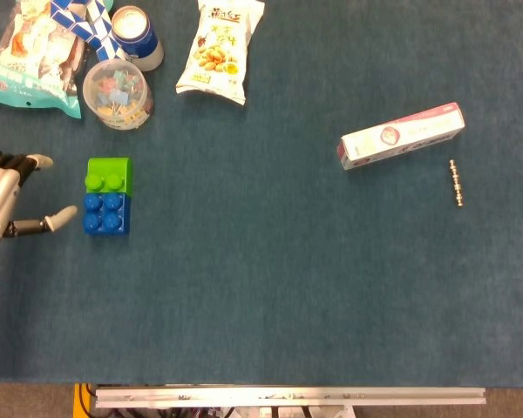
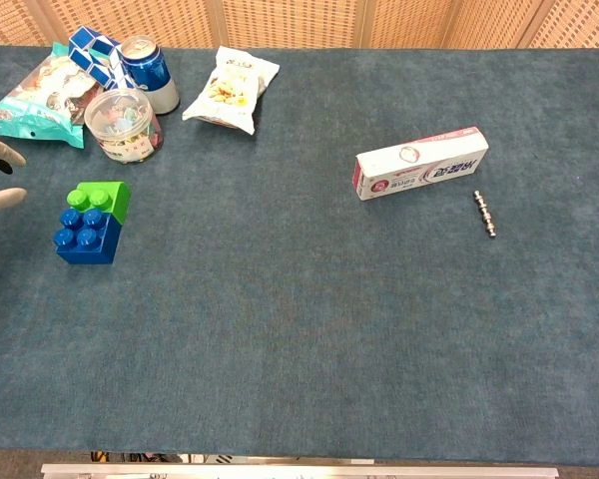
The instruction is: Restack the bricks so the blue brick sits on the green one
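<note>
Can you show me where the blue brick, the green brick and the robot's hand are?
Blue plastic brick (image 1: pixel 105 214), head view, on its studded top.
Green plastic brick (image 1: pixel 109 176), head view, on its top face.
Left hand (image 1: pixel 4 202), head view, on the middle of the hand.

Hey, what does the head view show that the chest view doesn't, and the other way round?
Only the head view shows most of the left hand, fingers spread beside the bricks. Only the chest view shows the woven panels behind the table; there the hand appears as fingertips at the frame edge. Both show the blue brick, green brick, toothpaste box and snacks.
</note>
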